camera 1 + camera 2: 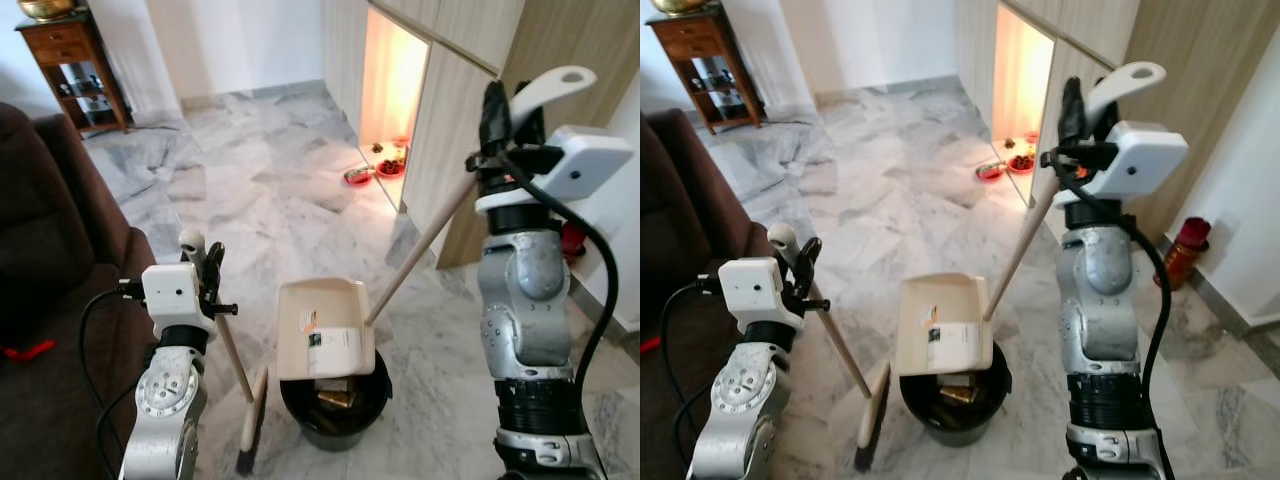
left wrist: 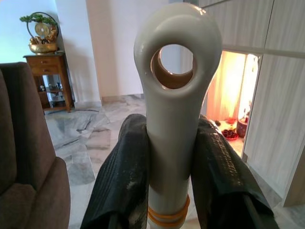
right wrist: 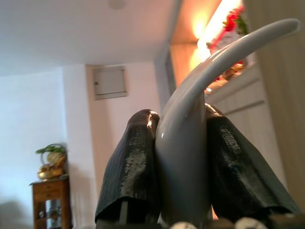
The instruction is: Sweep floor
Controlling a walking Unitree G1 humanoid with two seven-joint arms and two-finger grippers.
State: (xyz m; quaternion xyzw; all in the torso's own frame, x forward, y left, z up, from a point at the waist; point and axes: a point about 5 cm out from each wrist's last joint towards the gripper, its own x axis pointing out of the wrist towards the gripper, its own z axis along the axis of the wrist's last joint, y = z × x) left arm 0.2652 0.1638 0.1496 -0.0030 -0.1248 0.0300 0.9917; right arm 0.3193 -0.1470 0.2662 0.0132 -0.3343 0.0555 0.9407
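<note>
My left gripper (image 1: 200,255) is shut on the top of a cream broom handle (image 2: 172,119); the broom (image 1: 250,425) slants down to its dark bristles on the marble floor beside a black bin (image 1: 335,400). My right gripper (image 1: 505,115) is shut on the pale curved handle (image 3: 190,143) of a long-handled dustpan. Its wooden shaft (image 1: 420,250) runs down to the cream pan (image 1: 322,330), which is tilted over the bin's mouth. Something brownish lies inside the bin.
A dark brown sofa (image 1: 50,260) stands on my left. A wooden side table (image 1: 75,65) is at the far left. A lit cabinet niche (image 1: 392,100) with red bowls (image 1: 375,170) lies ahead on the right, and a red object (image 1: 1183,250) stands by the right wall.
</note>
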